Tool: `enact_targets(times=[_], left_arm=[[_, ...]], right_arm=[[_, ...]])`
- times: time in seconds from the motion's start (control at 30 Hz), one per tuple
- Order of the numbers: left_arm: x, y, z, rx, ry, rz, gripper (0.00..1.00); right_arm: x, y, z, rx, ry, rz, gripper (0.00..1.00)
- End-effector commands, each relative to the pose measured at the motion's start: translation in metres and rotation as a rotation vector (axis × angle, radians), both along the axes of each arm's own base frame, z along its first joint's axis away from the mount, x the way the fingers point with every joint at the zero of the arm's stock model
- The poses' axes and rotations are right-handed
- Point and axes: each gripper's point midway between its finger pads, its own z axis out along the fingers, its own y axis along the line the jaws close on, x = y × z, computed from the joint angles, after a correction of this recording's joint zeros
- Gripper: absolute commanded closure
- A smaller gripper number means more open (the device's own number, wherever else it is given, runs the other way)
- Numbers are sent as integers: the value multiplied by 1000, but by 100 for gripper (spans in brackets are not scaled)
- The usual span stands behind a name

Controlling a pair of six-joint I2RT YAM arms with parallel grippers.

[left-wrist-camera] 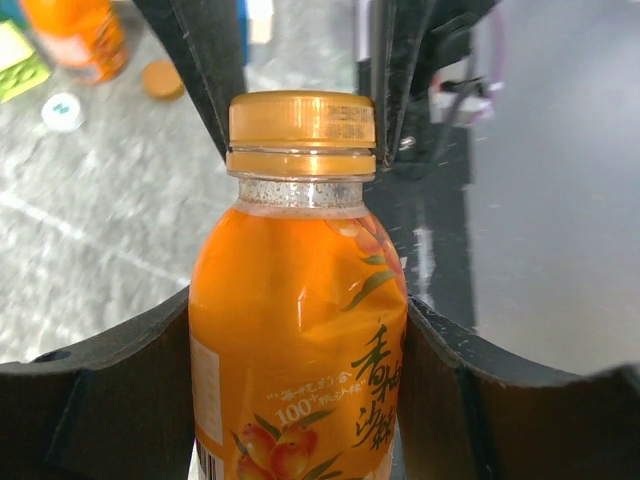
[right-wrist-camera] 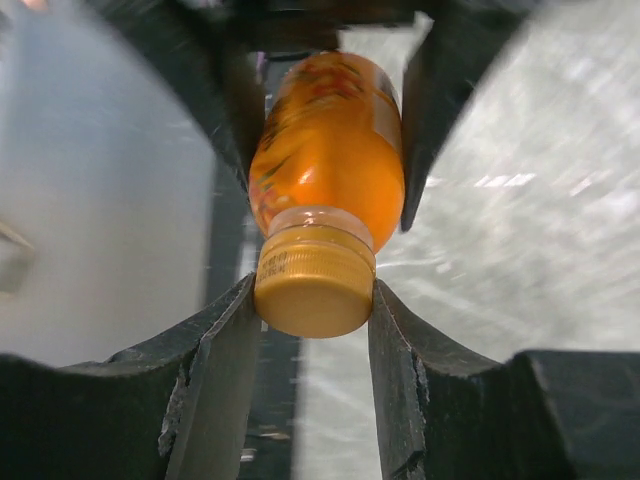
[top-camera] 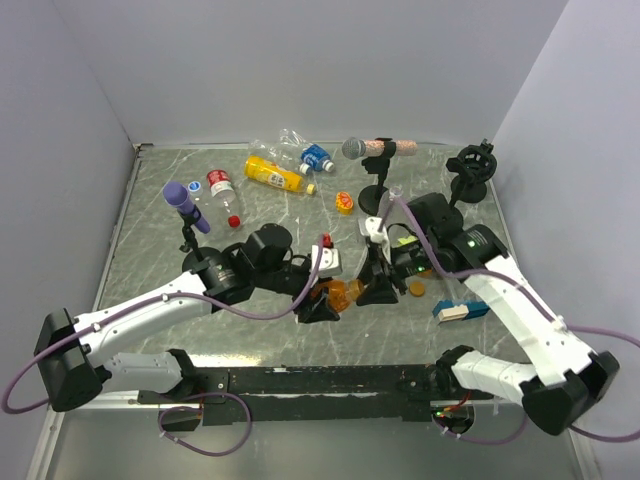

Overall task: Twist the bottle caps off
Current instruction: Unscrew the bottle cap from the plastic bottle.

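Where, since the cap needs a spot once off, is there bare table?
Bare table lies left of the purple microphone, and in the near strip between the orange bottle and the base rail. Crowded: the far edge around the yellow bottle and grey microphone.

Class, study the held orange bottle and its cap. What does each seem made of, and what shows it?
Orange bottle: probably clear plastic, glossy; the neck is see-through and the label shows soft highlights. Cap: likely moulded plastic, opaque orange-brown, satin, with faint ribs around its side.
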Motion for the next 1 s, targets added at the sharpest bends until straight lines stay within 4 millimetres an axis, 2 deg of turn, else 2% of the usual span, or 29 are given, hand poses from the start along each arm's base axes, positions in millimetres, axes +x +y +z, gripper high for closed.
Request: enact_targets(times=[0.0, 0.2, 0.33, 0.37, 0.4, 0.5, 0.57, 0.67, 0.77, 0.87, 0.97], left_arm=[[-4, -3, 36, -109, 32, -113, 87], [-3, -4, 34, -117, 79, -154, 87], [-1, -8, 22, -83, 124, -173, 87], [2, -9, 21, -73, 124, -166, 87], [6, -10, 18, -61, 120, -146, 87], [23, -8, 13, -30, 79, -47, 87], [33, -3, 10, -18, 41, 24, 87], [39, 0, 13, -45, -12, 93, 87], [40, -2, 17, -64, -78, 149, 87], [41, -9, 16, -50, -140, 199, 87], [41, -16, 16, -34, -175, 231, 87]], right_arm=[[-12, 8, 37, 157, -392, 207, 100], [2, 5, 32, 99, -540, 176, 100], [16, 0, 29, 55, -611, 116, 100], [20, -1, 28, 40, -611, 94, 95], [23, -1, 28, 33, -589, 58, 80], [25, -6, 34, 42, -479, -47, 15], [18, -9, 41, 84, -379, -81, 2], [12, -12, 48, 133, -159, -150, 1], [23, -17, 41, 148, 140, -288, 1], [24, -17, 30, 164, 409, -301, 1], [29, -15, 20, 155, 496, -335, 2]])
